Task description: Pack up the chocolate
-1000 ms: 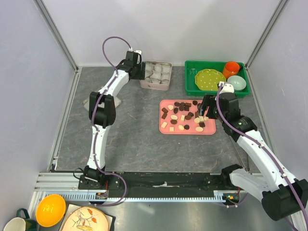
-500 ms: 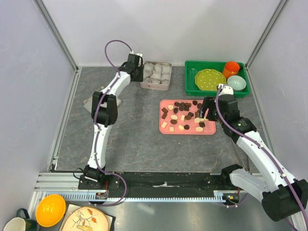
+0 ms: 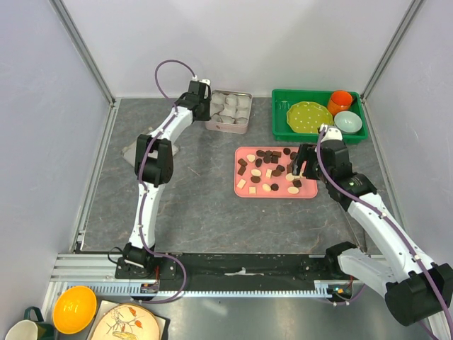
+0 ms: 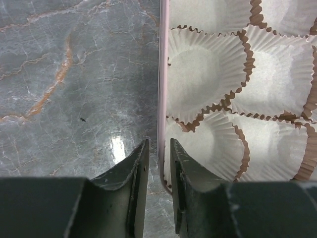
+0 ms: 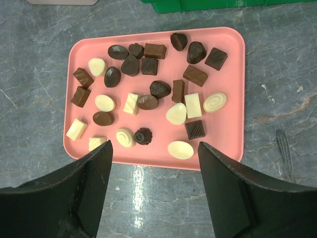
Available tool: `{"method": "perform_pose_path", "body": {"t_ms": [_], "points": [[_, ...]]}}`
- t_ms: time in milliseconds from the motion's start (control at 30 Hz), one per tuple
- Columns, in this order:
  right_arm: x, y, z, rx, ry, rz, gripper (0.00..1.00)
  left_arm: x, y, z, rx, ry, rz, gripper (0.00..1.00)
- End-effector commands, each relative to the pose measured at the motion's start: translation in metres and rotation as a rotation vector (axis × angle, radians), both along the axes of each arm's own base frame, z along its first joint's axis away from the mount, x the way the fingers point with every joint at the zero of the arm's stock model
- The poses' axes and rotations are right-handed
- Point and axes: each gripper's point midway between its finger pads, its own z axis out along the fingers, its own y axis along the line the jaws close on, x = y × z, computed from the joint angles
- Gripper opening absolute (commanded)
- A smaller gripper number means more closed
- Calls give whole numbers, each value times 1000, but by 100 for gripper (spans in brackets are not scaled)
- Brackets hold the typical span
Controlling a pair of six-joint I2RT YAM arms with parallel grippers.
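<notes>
Several dark brown and cream-white chocolates lie loose on a pink tray; the right wrist view shows them on the tray. My right gripper is wide open and empty above the tray's right side, with the tray's near edge between its fingertips. A metal tin holds several empty white paper cups. My left gripper hangs at the tin's left wall. Its jaws stand narrowly apart astride that wall, floor showing beside it. The cups hold no chocolate.
A green bin at the back right holds a green plate, an orange cup and a pale bowl. Enclosure walls stand on three sides. A yellow bowl sits below the near rail.
My left arm shifted slightly at the tin's left edge, and its jaws began closing. My right gripper barely moved over the tray.
</notes>
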Motion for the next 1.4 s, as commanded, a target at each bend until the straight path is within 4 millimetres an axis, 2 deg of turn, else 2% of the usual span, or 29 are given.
{"method": "perform_pose_path", "body": {"t_ms": [0,133,200,267,333,367,400,433,467,500,533,567,600,633,667,700,733,767,833,900,1067,1133,1233,1300,1333,1367], "points": [[-3,4,-4,22,7,5,77,-10,2,-8,41,29,-40,29],[-4,5,-3,34,7,9,77,-15,-6,-8,57,37,-77,26],[-5,5,-2,35,6,9,77,-22,-7,-9,74,59,-92,16],[-5,6,0,40,4,9,77,-28,-7,-3,72,68,-97,12],[-6,6,-2,44,10,11,76,-40,-3,-7,81,101,-104,9],[-7,7,-2,47,14,13,76,-52,0,-17,93,135,-117,7],[-7,8,-4,50,20,15,75,-56,0,-7,94,126,-126,5],[-8,8,-5,56,25,15,75,-62,2,-8,104,135,-132,4],[-8,9,-6,58,27,17,75,-73,8,-17,126,169,-142,3],[-9,9,-7,62,30,17,75,-77,11,-12,132,170,-138,1],[-10,10,-8,63,32,19,75,-85,15,-13,148,189,-131,2],[-11,10,-9,64,37,23,75,-97,22,-24,182,225,-151,2],[-12,10,-9,63,37,24,75,-103,26,-25,195,235,-149,2],[-12,10,-10,64,39,25,75,-108,30,-18,209,228,-143,2],[-13,11,-11,67,43,29,75,-120,37,-29,228,263,-140,1],[-14,11,-12,66,49,28,75,-126,41,-29,237,271,-136,2],[-14,11,-13,68,52,28,75,-130,46,-22,250,262,-120,1],[-15,11,-15,67,55,31,75,-139,51,-28,260,280,-108,1],[-16,12,-16,70,59,34,75,-145,59,-19,267,263,-85,1],[-18,13,-21,72,75,42,75,-155,66,-20,269,273,-65,1],[-25,15,-38,62,114,67,75,-176,81,-2,269,261,-44,2],[-31,24,-42,87,134,115,75,-187,85,0,270,267,-50,1],[-44,39,-51,100,153,177,71,-215,86,4,249,295,-87,1],[-54,45,-63,99,176,193,66,-235,85,6,229,316,-116,2],[-59,50,-68,108,189,198,63,-251,87,0,227,360,-129,2],[-65,51,-77,109,204,202,62,-258,84,7,213,355,-148,2]]}}
